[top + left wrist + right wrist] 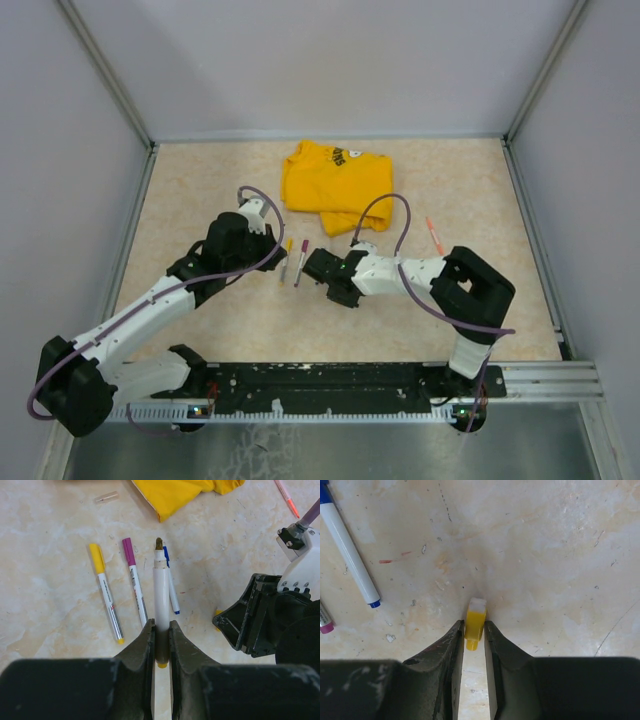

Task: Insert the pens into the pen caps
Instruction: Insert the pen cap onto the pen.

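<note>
In the left wrist view my left gripper [160, 627] is shut on a white-barrelled pen [161, 590], whose bare dark tip [159, 543] points away from the jaws. A yellow-capped pen [107, 601], a magenta-capped pen [135, 584] and a blue-ended pen [172, 592] lie on the table beside it. My right gripper [474, 625] is shut on a small yellow pen cap [475, 619], held down close to the table. That cap also shows in the left wrist view [218, 620]. In the top view the two grippers, left [262, 245] and right [318, 270], face each other.
A folded yellow T-shirt [335, 185] lies behind the pens. An orange-tipped pen [434, 236] lies to the right of it. A clear cap [106, 497] lies at the far left. Grey walls enclose the table [200, 190].
</note>
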{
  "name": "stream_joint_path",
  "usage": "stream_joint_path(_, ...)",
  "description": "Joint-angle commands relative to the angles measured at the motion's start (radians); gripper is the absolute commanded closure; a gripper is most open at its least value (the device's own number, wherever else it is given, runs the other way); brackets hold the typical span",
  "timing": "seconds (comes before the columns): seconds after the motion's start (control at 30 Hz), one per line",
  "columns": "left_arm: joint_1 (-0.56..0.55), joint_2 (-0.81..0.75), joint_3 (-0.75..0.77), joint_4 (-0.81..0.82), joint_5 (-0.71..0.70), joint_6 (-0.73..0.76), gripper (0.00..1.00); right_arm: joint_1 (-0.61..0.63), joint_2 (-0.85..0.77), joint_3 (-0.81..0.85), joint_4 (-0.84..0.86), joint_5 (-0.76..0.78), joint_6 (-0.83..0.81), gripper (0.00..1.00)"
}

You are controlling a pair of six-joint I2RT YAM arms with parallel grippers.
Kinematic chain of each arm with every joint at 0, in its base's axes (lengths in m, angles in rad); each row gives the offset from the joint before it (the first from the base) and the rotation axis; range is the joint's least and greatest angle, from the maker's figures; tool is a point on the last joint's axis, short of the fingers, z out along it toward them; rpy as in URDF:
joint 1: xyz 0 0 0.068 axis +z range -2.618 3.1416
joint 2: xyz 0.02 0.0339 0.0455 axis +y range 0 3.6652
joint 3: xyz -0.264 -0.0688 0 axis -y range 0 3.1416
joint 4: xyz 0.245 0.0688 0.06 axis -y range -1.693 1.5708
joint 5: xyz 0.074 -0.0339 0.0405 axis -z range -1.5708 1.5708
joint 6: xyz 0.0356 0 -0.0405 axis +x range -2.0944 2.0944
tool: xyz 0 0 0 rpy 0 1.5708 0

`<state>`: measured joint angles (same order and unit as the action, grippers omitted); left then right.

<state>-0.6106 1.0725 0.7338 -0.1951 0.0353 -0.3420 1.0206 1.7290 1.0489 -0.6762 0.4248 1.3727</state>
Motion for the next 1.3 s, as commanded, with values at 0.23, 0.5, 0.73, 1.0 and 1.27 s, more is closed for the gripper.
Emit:
stream_joint_path(0.23, 0.004, -0.016, -0.006, 0.009, 0.003, 0.007, 1.00, -0.014, -0.182, -0.154, 0.234, 0.038, -0.288, 0.80)
stream_joint_path(0.5, 0.005, -0.003, -0.002, 0.015, 0.014, 0.009, 1.00, -0.120, -0.435, -0.376, 0.426, -0.112, -0.578, 0.80)
stream_joint_path(0.73, 0.005, 0.003, -0.001, 0.016, 0.017, 0.008, 1.00, -0.196, -0.485, -0.372, 0.259, -0.149, -0.761, 0.81)
stream_joint_path(1.0, 0.004, 0.015, 0.001, 0.019, 0.012, 0.009, 1.00, -0.198, -0.379, -0.322, 0.173, -0.257, -0.845, 0.79)
stream_joint_path(1.27, 0.005, 0.016, 0.002, 0.017, 0.011, 0.011, 1.00, -0.198, -0.327, -0.295, 0.156, -0.241, -0.848, 0.68)
